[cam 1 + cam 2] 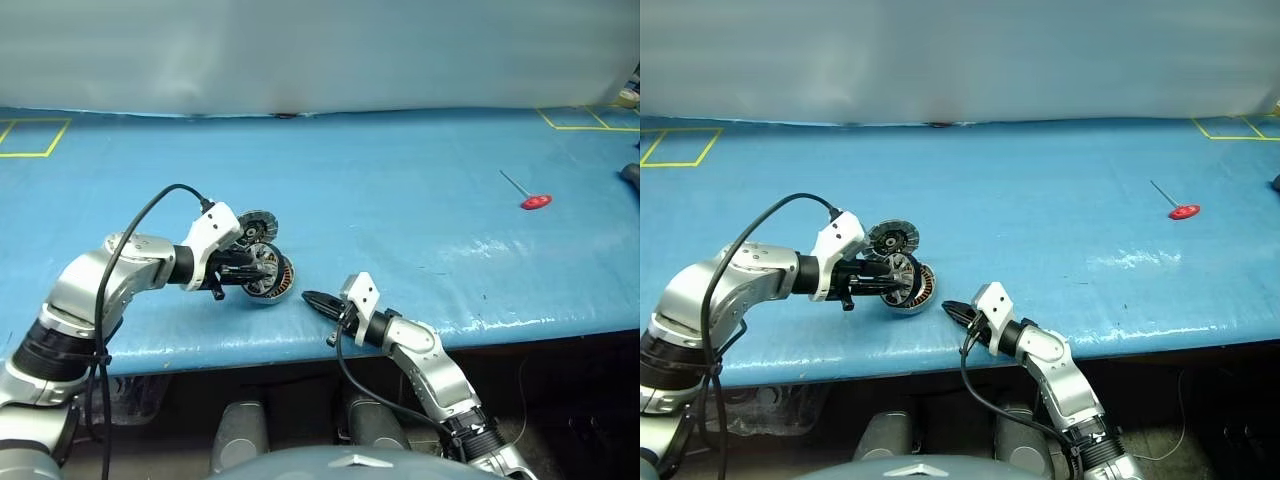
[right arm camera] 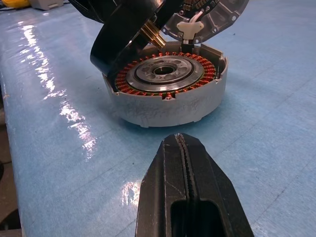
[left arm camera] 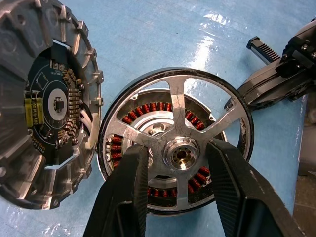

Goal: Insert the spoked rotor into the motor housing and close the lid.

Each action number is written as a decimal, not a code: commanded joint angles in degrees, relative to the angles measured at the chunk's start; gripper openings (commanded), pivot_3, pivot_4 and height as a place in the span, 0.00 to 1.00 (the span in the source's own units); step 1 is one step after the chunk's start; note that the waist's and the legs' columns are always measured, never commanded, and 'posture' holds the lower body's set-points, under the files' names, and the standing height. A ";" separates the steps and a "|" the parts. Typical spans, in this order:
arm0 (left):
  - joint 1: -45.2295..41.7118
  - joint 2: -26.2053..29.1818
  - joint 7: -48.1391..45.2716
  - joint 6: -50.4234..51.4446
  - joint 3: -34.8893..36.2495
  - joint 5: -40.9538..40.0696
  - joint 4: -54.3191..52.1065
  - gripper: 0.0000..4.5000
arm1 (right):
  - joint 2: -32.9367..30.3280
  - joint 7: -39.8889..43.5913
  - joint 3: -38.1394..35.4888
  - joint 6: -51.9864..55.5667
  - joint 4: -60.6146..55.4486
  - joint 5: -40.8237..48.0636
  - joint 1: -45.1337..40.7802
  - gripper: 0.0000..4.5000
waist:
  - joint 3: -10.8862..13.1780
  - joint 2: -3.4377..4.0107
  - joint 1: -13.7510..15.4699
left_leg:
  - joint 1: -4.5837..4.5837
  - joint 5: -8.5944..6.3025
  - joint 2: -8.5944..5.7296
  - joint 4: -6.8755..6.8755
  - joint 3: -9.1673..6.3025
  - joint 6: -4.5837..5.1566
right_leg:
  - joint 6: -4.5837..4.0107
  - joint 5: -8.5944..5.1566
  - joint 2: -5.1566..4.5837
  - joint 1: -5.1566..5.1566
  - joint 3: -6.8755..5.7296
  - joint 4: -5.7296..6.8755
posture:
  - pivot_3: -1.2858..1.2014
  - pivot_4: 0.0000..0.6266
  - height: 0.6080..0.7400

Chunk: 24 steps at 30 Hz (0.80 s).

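Copper-brown windings still show inside the round silver-grey motor housing (image 2: pixel 168 94), so insertion is underway, not finished: the dark-rimmed, silver-spoked rotor (image 3: pixel 177 143) is pinched at its hub in the left gripper (image 3: pixel 176 190), tilted over the housing's near edge and apparently not yet seated. The hinged grey lid (image 3: pixel 44 103) stands open just beside it. The right gripper (image 2: pixel 183 163), fully closed and empty, waits near the housing
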 commanded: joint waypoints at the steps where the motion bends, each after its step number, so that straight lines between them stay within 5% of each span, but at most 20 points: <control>1: -1.81 1.32 -1.51 -0.12 -0.08 0.58 0.22 0.34 | 0.51 -0.35 -0.34 -1.20 -0.52 0.26 -0.30 0.00 | 0.00 0.00 -0.03 | 0.00 0.00 0.00 0.00 0.00 0.00 | 0.00 0.00 0.00 0.00 0.00 0.00 | 0.52 0.24 1.00; 24: -3.23 3.08 -5.06 0.68 -2.91 1.97 0.49 0.34 | 1.05 -1.64 0.11 -1.09 0.12 -0.84 -0.07 0.00 | 0.00 0.00 -0.08 | 0.00 0.00 0.00 0.00 0.01 0.00 | 0.00 0.00 0.04 -0.01 0.05 0.00 | 0.52 0.24 1.00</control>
